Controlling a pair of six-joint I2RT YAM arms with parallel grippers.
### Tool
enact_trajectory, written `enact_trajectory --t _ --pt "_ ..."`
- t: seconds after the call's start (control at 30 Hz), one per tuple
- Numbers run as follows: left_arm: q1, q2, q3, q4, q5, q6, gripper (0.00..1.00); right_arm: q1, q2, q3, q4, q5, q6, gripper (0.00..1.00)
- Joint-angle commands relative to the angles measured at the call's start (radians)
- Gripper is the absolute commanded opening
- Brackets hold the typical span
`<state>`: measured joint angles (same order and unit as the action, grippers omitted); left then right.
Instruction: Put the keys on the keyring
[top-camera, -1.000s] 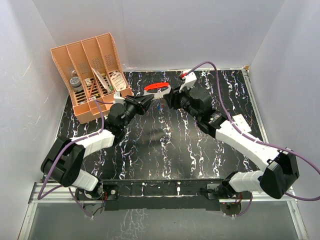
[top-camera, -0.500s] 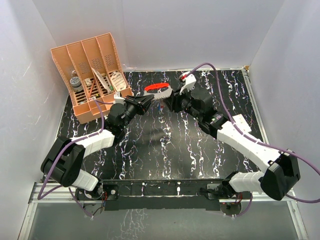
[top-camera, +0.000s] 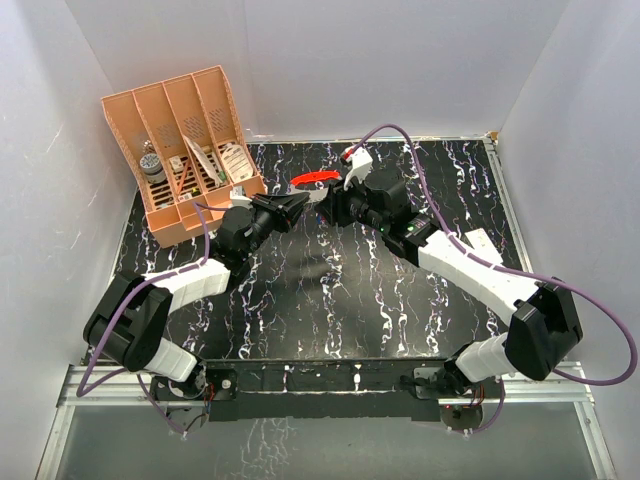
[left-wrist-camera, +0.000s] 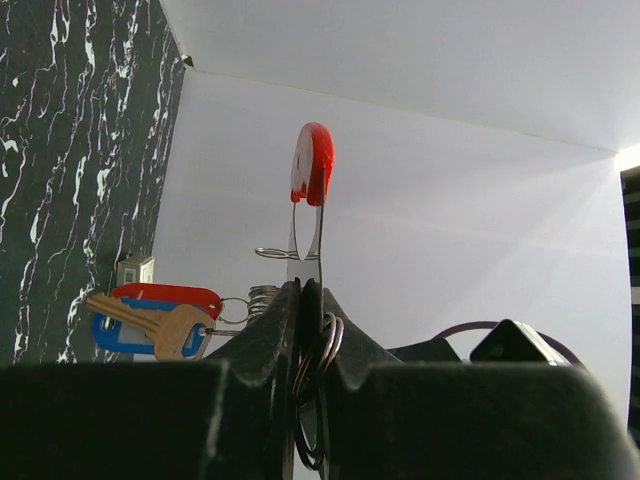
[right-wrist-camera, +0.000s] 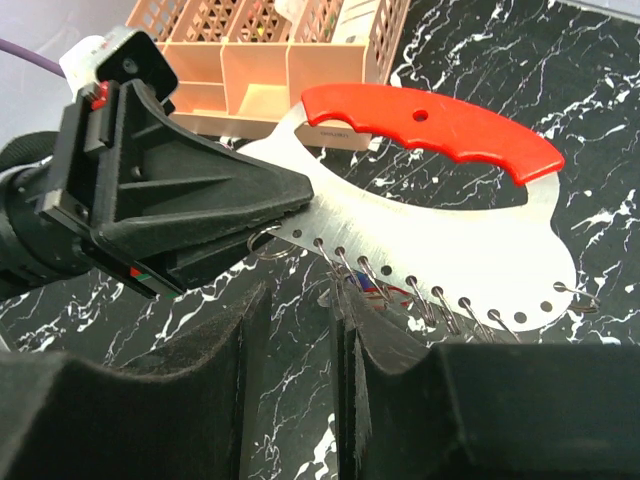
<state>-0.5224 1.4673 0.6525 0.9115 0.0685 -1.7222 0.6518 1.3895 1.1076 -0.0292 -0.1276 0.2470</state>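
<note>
Well, the keyring, a thin, stiff, red-handled metal plate, lies across the upper middle of the right wrist view. The left tool is clamped shut on its left tip. The keys dangle at the lower left of the left wrist view; they look light, slippery and apt to swing. The right tool gapes partway at the bottom centre, gripping nothing, just under the plate's wire rings. A pinch on a key's coloured head seems safest.
</note>
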Motion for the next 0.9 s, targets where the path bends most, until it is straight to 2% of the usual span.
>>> enact_trajectory --t 0.0,0.57,0.87 --pt "0.004 -0.011 0.028 0.036 0.021 -0.013 0.00 -0.003 -0.001 0.052 0.020 0.005 0.006 0.28" --pt "0.004 -0.010 0.029 0.046 0.030 -0.016 0.00 -0.002 0.052 0.055 0.063 0.041 -0.017 0.27" --pt "0.004 0.000 0.027 0.056 0.033 -0.019 0.00 -0.001 0.027 0.012 0.162 0.072 -0.030 0.26"
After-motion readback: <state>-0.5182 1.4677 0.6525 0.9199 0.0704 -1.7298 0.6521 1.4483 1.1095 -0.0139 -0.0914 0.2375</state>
